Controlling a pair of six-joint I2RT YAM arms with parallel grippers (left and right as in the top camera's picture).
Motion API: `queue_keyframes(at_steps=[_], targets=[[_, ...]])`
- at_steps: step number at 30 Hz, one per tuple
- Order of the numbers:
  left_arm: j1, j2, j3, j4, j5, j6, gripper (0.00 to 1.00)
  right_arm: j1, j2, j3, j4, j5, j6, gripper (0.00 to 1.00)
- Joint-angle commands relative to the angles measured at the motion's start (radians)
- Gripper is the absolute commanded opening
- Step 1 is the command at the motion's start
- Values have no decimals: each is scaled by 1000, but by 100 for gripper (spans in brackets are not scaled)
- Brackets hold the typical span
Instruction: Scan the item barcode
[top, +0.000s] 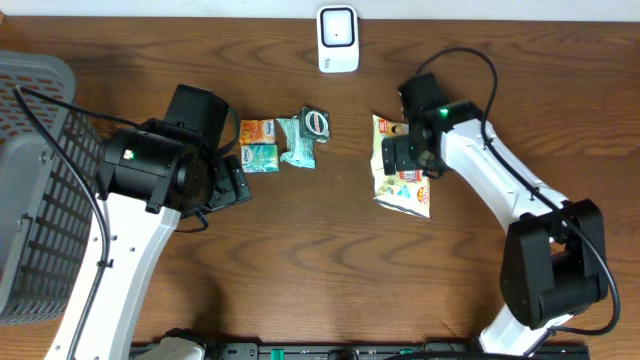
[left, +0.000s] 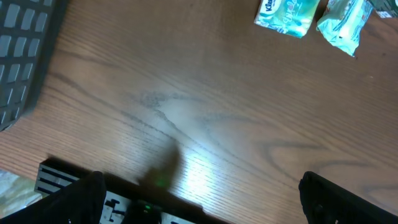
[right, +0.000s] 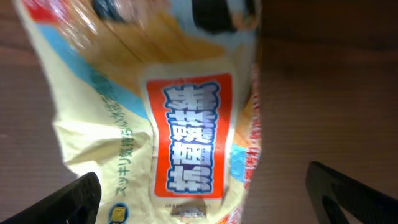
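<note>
1. Two arms work at the brown wooden table (top: 330, 260), and a grey plastic mesh basket (top: 30, 200) sits at its left edge.
2. Next along, the left gripper (top: 232, 183) hangs over bare wood, jaws spread wide, nothing between them.
3. Just beside it, towards the centre, comes a tight bunch: a small orange packet (top: 258, 130), a small teal packet (top: 260, 157), a crumpled pale-green wrapper (top: 297, 147) and a square dark-green packet (top: 316, 121) I cannot identify.
4. At the middle of the far edge stands the white boxy barcode scanner (top: 338, 40).
5. Right of centre, the yellow printed snack pouch (top: 400, 192) lies flat on the table, well apart from the scanner.
6. Directly above the pouch's middle is the right gripper (top: 404, 152), jaws wide apart. One finger (right: 78, 202) is over the pouch's edge, the other (right: 354, 202) over wood beside it, so there is no grasp.
</note>
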Motion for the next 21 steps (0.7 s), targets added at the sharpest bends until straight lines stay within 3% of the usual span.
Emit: queue_keyframes(at_steps=[1, 12, 15, 21], targets=[[4, -5, 1, -3, -3, -11, 98, -4, -3, -61, 42, -79, -21, 99], [4, -5, 1, -3, -3, -11, 98, 6, -1, -221, 214, -150, -21, 96], [4, -5, 1, -3, -3, -11, 97, 6, -2, -222, 213, -153, -21, 79], [4, -5, 1, -3, -3, -11, 98, 6, -2, -190, 196, -156, -21, 9]])
